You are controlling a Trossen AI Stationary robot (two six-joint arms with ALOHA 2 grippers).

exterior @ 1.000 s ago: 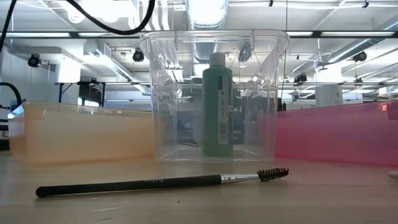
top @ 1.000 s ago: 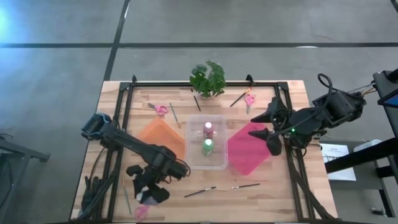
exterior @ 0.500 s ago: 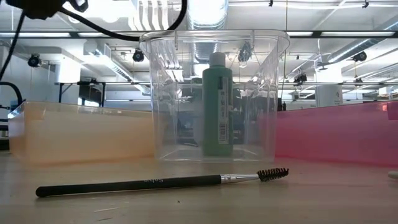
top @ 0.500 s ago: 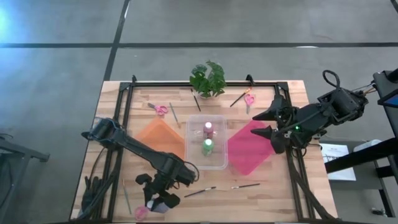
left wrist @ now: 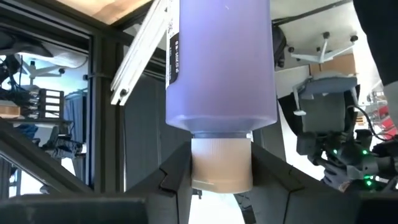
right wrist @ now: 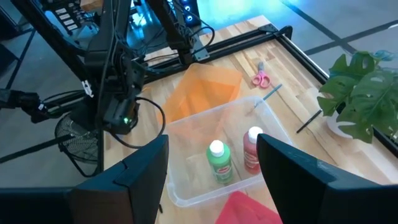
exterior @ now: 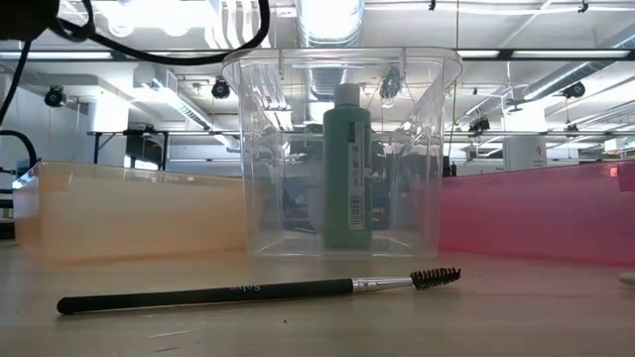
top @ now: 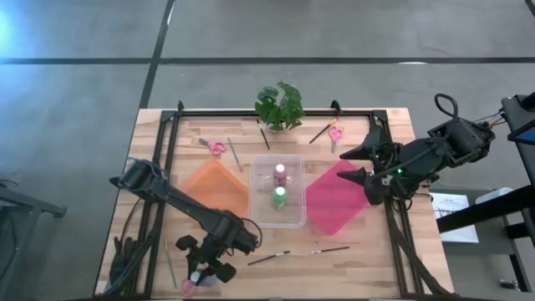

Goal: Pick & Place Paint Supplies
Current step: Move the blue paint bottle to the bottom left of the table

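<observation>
My left gripper point(top: 203, 269) is at the table's near edge, left of centre, shut on a pale purple paint bottle point(left wrist: 221, 62) with a white cap. My right gripper point(top: 364, 171) hovers open over the far right part of the pink bin point(top: 334, 199). A clear bin point(top: 294, 219) in the middle holds a pink bottle point(top: 280, 174) and a green bottle point(top: 279, 197), both upright. Two brushes point(top: 269, 257) point(top: 330, 249) lie flat near the table's near edge. Pink scissors point(top: 216, 147) point(top: 334, 134) and more brushes point(top: 235, 155) point(top: 264, 136) lie toward the far side. My left gripper pinches the purple bottle by its white cap point(left wrist: 221, 165), one finger point(left wrist: 177, 177) on each side. The bottle's body reaches straight out beyond the fingertips. Whether the bottle rests on the table I cannot tell.
A leafy plant point(top: 280, 104) stands at the far edge. An orange bin point(top: 219, 182) lies left of the clear bin. A small pink thing point(top: 189, 286) and a thin green brush point(top: 170, 267) lie by my left gripper. In the low view a dark brush point(exterior: 258, 291) lies before the bin point(exterior: 342, 149).
My left arm has stretched out and carried its gripper a little toward the table's near edge, turning at the wrist, with the bottle staying in its hold. My right gripper has barely moved.
</observation>
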